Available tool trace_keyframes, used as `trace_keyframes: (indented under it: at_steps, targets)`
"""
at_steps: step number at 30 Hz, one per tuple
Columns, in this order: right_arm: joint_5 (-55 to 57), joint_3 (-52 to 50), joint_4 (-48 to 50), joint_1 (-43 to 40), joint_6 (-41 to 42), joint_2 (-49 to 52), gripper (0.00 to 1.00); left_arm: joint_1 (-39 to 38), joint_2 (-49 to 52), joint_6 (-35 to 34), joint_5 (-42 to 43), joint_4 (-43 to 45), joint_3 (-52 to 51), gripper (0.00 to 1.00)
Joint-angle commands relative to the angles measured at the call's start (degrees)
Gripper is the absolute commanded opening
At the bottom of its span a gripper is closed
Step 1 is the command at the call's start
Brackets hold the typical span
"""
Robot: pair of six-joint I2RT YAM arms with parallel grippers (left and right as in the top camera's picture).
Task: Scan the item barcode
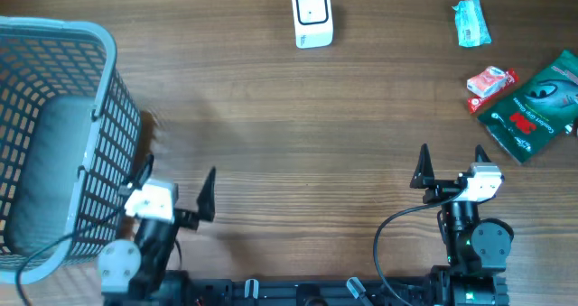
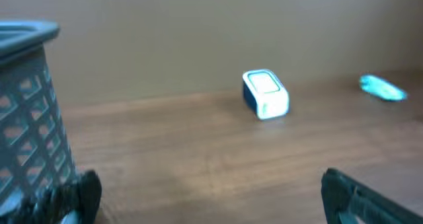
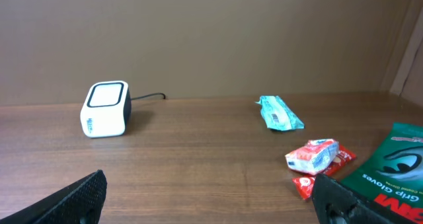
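The white barcode scanner (image 1: 312,15) with its dark window stands at the table's far middle, also seen from the left wrist (image 2: 266,94) and the right wrist (image 3: 106,109). Items lie at the far right: a teal packet (image 1: 471,23), a white and pink packet, a red packet under it and a green glove pack (image 1: 535,107). My right gripper (image 1: 452,169) is open near the front edge, short of these items, with bare wood between its fingers (image 3: 211,184). My left gripper (image 1: 176,187) is open at the front left beside the basket, holding nothing (image 2: 211,184).
A tall grey-blue mesh basket (image 1: 54,134) fills the left side, and its wall (image 2: 26,118) stands right against my left gripper's left finger. The scanner's cable (image 3: 149,98) runs off behind it. Bare wood lies between both grippers and the scanner.
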Motion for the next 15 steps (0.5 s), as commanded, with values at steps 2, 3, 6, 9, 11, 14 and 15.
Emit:
trace_keyframes:
  at_steps: [2,3,6,9,11,14,15]
  targets:
    - [0.90,-0.04,0.17,0.02,0.50,-0.09,1.00,0.87,-0.37,-1.60,-1.33,14.78,-11.23,1.00]
    - [0.90,-0.04,0.17,0.02,0.50,-0.09,1.00,0.87,-0.37,-1.64,-2.49,15.28,-12.04,1.00]
    - [0.90,-0.04,0.17,0.02,0.52,-0.04,1.00,0.90,-0.37,-8.13,-9.40,15.10,-13.94,1.00]
    - [0.90,-0.04,0.17,0.02,0.50,-0.02,1.00,0.90,-0.50,-11.78,-13.27,15.76,-16.31,1.00]
    - [0.90,-0.04,0.17,0.02,0.50,-0.02,1.00,0.87,-0.52,-9.55,-13.18,16.00,-16.39,1.00]
    - [0.90,-0.04,0.17,0.02,0.50,-0.02,1.00,0.87,-0.52,-6.29,-12.79,15.93,-16.39,1.00]
    - [0.90,-0.04,0.17,0.02,0.50,-0.02,1.00,0.87,-0.52,-5.99,-12.76,15.93,-16.39,1.00]
